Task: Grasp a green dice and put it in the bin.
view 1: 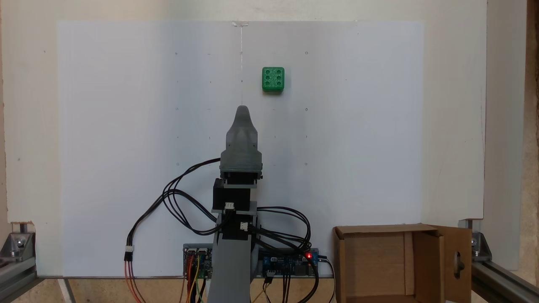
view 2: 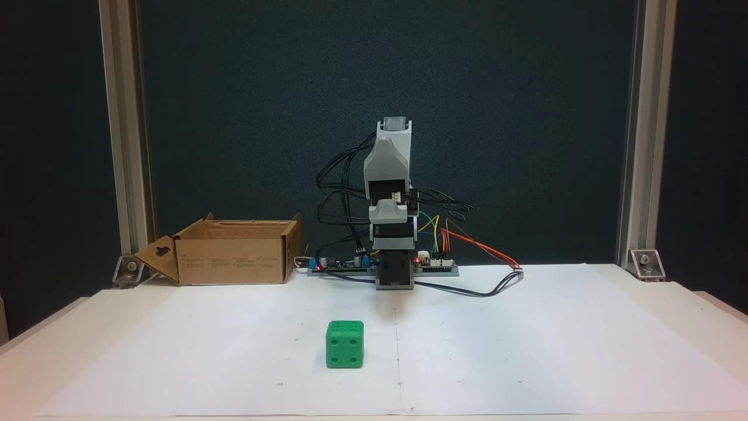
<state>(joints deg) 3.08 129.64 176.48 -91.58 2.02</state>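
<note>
The green dice (view 1: 273, 79) (view 2: 345, 344) rests on the white paper, its six-pip face up in a fixed view from above. My gripper (view 1: 242, 110) (view 2: 395, 280) is a grey tapered piece on the folded arm, raised above the paper. It is short of the dice and a little to one side, with a clear gap between them. Both jaws show, and they stand part open. Nothing is held. The bin (view 1: 379, 229) (view 2: 234, 257) is a brown cardboard box with upright flaps beside the arm's base, and one flap has a cut-out hole.
Circuit boards (view 1: 290, 263) (view 2: 435, 266) with lit red LEDs and looping cables (view 1: 181, 206) (view 2: 485, 289) lie around the arm's base. Aluminium frame posts (view 2: 125, 146) stand at the table's corners. The white sheet (view 1: 126, 126) covers most of the table.
</note>
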